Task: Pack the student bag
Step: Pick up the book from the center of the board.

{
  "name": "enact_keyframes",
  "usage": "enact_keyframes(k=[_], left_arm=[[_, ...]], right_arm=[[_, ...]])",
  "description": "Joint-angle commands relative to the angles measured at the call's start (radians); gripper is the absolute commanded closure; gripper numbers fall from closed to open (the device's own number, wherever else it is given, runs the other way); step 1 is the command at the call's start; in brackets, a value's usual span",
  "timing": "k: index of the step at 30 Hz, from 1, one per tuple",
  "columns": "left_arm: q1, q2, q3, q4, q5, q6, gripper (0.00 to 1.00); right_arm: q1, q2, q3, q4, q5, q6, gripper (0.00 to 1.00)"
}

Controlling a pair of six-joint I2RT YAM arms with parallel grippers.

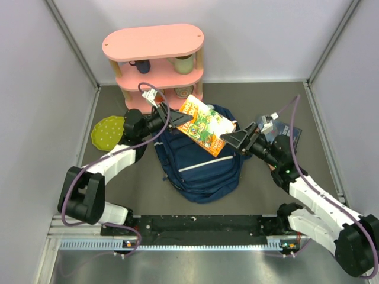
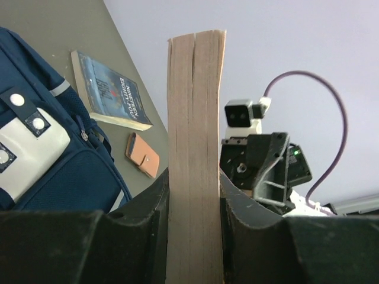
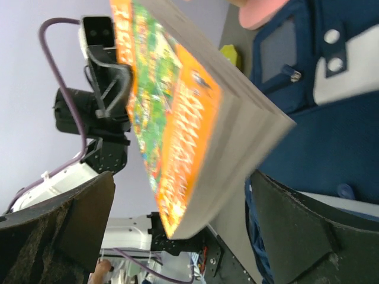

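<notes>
One grip only: my left gripper (image 2: 194, 201) clamps the book (image 1: 203, 125) by its edge, over the top of the bag (image 1: 204, 171), which lies flat mid-table. My right gripper (image 1: 237, 137) gapes wide. Held by one end, the book may twist or slip out.

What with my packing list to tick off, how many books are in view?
2. An orange book is held in the left gripper above the bag; a blue book lies on the table right of the bag. Others could be hidden inside the bag.
</notes>
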Motion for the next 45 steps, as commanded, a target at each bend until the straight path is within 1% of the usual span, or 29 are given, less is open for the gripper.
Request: enact_keyframes(k=[1, 7, 8, 11, 13, 15, 17, 18, 20, 21, 23, 24, 26, 28, 32, 36, 37, 38, 39, 40, 41, 43, 44, 45], left_arm=[[0.005, -0.009, -0.022, 0.286, -0.071, -0.120, 1.00], [0.004, 0.027, -0.033, 0.361, -0.062, -0.165, 1.00], [0.004, 0.030, -0.033, 0.361, -0.058, -0.173, 1.00], [0.004, 0.031, -0.036, 0.358, -0.048, -0.165, 1.00], [0.004, 0.028, -0.040, 0.349, -0.050, -0.159, 1.00], [0.004, 0.027, -0.042, 0.330, -0.047, -0.147, 1.00], [0.004, 0.025, -0.040, 0.311, -0.044, -0.133, 1.00], [0.004, 0.025, -0.037, 0.304, -0.045, -0.128, 1.00], [0.004, 0.025, -0.034, 0.295, -0.041, -0.122, 1.00], [0.004, 0.027, -0.031, 0.295, -0.041, -0.122, 1.00], [0.004, 0.031, -0.028, 0.297, -0.039, -0.122, 1.00], [0.004, 0.033, -0.028, 0.297, -0.039, -0.122, 1.00], [0.004, 0.039, -0.028, 0.298, -0.038, -0.124, 1.00], [0.004, 0.044, -0.030, 0.303, -0.035, -0.127, 1.00], [0.004, 0.054, -0.037, 0.323, -0.039, -0.137, 1.00], [0.004, 0.079, -0.031, 0.356, -0.032, -0.159, 1.00], [0.004, 0.080, -0.030, 0.359, -0.032, -0.162, 1.00], [0.002, 0.082, -0.030, 0.363, -0.030, -0.164, 1.00], [0.003, 0.084, -0.030, 0.361, -0.027, -0.162, 1.00], [0.002, 0.082, -0.028, 0.356, -0.025, -0.151, 1.00], [0.002, 0.080, -0.027, 0.337, -0.022, -0.144, 1.00], [0.002, 0.076, -0.018, 0.301, -0.007, -0.110, 1.00], [0.002, 0.073, -0.013, 0.253, -0.001, -0.093, 0.95], [0.002, 0.065, -0.007, 0.222, 0.005, -0.075, 0.75]], right_arm=[[0.007, -0.012, -0.063, 0.051, 0.054, 0.056, 0.05], [0.010, 0.062, -0.071, 0.185, 0.030, 0.118, 0.05], [0.012, 0.086, -0.080, 0.260, 0.028, 0.139, 0.05], [0.012, 0.131, -0.085, 0.365, 0.028, 0.181, 0.05], [0.010, 0.151, -0.069, 0.388, 0.016, 0.191, 0.05], [0.012, 0.177, -0.049, 0.409, 0.011, 0.193, 0.07], [0.010, 0.189, -0.043, 0.439, 0.018, 0.207, 0.14], [0.010, 0.201, -0.039, 0.448, 0.019, 0.208, 0.22], [0.012, 0.218, -0.023, 0.468, 0.011, 0.214, 0.27], [0.010, 0.235, -0.020, 0.483, 0.010, 0.221, 0.33], [0.010, 0.253, -0.014, 0.534, 0.004, 0.240, 0.39], [0.010, 0.269, -0.013, 0.544, 0.002, 0.247, 0.46], [0.010, 0.283, -0.005, 0.568, -0.007, 0.264, 0.52], [0.010, 0.301, -0.002, 0.583, -0.022, 0.285, 0.55], [0.010, 0.323, 0.003, 0.604, -0.038, 0.300, 0.52], [0.010, 0.329, 0.001, 0.614, -0.038, 0.308, 0.58], [0.012, 0.330, 0.001, 0.614, -0.039, 0.310, 0.65], [0.010, 0.330, 0.001, 0.618, -0.041, 0.308, 0.75], [0.012, 0.327, 0.000, 0.615, -0.039, 0.310, 0.90], [0.012, 0.326, 0.000, 0.612, -0.038, 0.305, 0.97], [0.010, 0.323, 0.000, 0.604, -0.038, 0.299, 1.00], [0.010, 0.306, -0.003, 0.568, -0.032, 0.274, 1.00], [0.012, 0.297, -0.005, 0.552, -0.025, 0.265, 1.00], [0.010, 0.268, -0.008, 0.507, -0.019, 0.242, 1.00]])
